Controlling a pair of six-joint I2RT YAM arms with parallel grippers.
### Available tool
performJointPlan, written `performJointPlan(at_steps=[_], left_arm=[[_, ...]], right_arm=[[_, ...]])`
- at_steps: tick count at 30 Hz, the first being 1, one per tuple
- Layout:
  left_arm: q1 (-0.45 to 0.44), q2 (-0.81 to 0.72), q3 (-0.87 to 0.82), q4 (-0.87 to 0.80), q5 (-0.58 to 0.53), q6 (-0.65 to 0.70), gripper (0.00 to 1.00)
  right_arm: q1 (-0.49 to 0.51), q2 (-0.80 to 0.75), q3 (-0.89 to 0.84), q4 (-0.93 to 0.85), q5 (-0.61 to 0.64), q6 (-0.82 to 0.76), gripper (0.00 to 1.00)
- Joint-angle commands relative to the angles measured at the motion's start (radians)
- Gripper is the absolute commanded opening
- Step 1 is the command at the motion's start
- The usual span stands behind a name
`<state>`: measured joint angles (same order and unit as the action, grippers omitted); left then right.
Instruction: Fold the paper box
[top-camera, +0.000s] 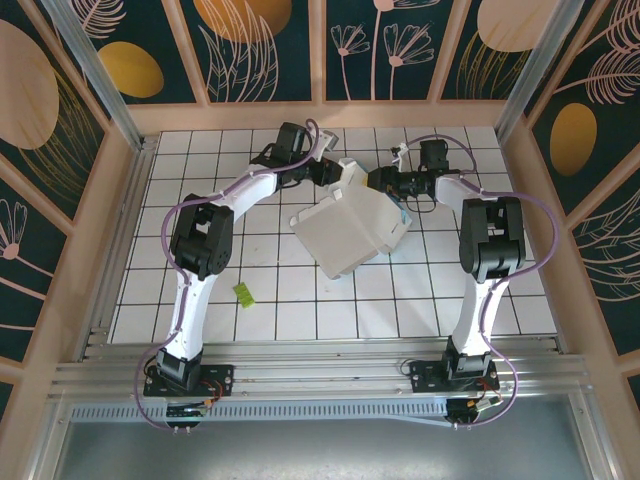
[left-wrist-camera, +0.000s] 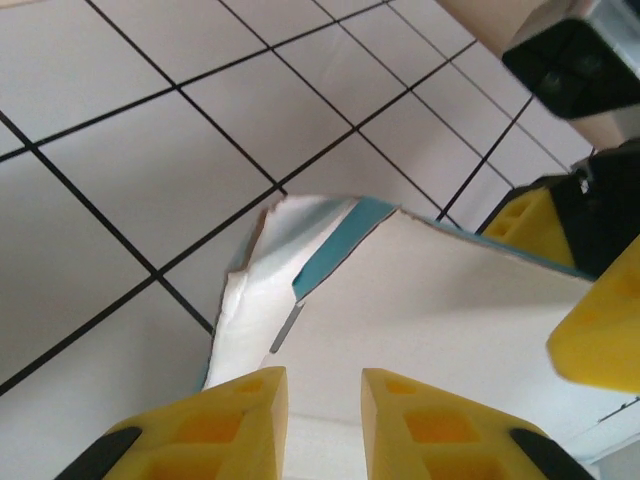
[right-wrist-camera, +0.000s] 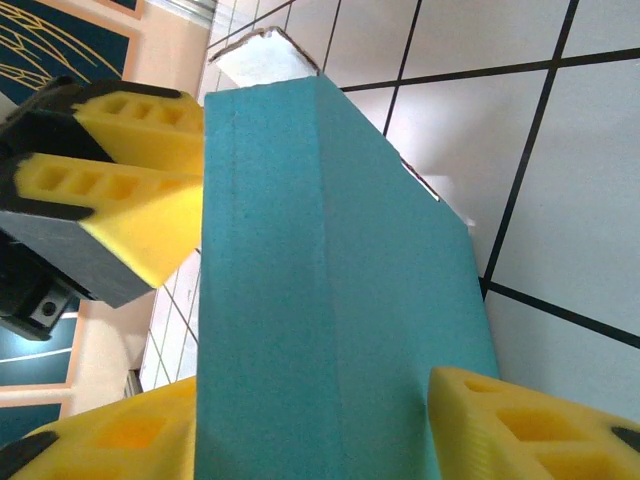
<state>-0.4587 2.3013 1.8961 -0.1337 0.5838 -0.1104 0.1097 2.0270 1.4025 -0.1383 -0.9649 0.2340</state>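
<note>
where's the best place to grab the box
Grip the box at its raised far edge, coming from the far side, one finger on the teal outside and one on the white inside. That edge is thin card standing clear of the tiles; the near end seems to lie flat.

Paper box (top-camera: 350, 232) is reading white to pale grey from above, with a sliver of teal peeking at its right edge. At the right wrist its outer face is showing flat teal-blue; at the left wrist, white with a teal strip. Tabletop (top-camera: 260, 312) is showing white tiles with a thin dark grid. Scrap (top-camera: 243, 293), lower left of centre, is showing yellow-green. Left gripper (left-wrist-camera: 325, 400) and right gripper (right-wrist-camera: 320, 430) are both wearing yellow fingers with black bases. Left arm (top-camera: 195, 290) and right arm (top-camera: 480, 290) are showing white shells, black joints and lilac cables (top-camera: 164, 228). Back wall panels (top-camera: 262, 45) are carrying dark teal with orange ovals and pale line-drawn leaves, framed in light wood.
</note>
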Motion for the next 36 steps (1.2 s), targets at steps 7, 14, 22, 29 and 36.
performJointPlan(at_steps=[7, 14, 22, 29, 36], left_arm=[[-0.004, -0.015, 0.04, -0.05, -0.033, -0.02, 0.31], [0.057, -0.073, -0.019, -0.072, -0.016, 0.016, 0.32], [0.17, 0.041, 0.111, -0.226, 0.17, 0.136, 0.31], [0.17, 0.239, 0.401, -0.553, 0.39, 0.301, 0.39], [0.169, 0.258, 0.383, -0.348, 0.382, 0.196, 0.38]], right_arm=[[-0.007, -0.017, -0.007, 0.05, 0.033, 0.004, 0.46], [-0.008, -0.026, -0.003, 0.039, 0.062, -0.017, 0.4], [0.007, -0.043, 0.0, -0.013, 0.121, -0.082, 0.36], [0.017, -0.059, 0.006, -0.037, 0.164, -0.116, 0.33], [0.025, -0.053, 0.032, -0.064, 0.176, -0.133, 0.32]])
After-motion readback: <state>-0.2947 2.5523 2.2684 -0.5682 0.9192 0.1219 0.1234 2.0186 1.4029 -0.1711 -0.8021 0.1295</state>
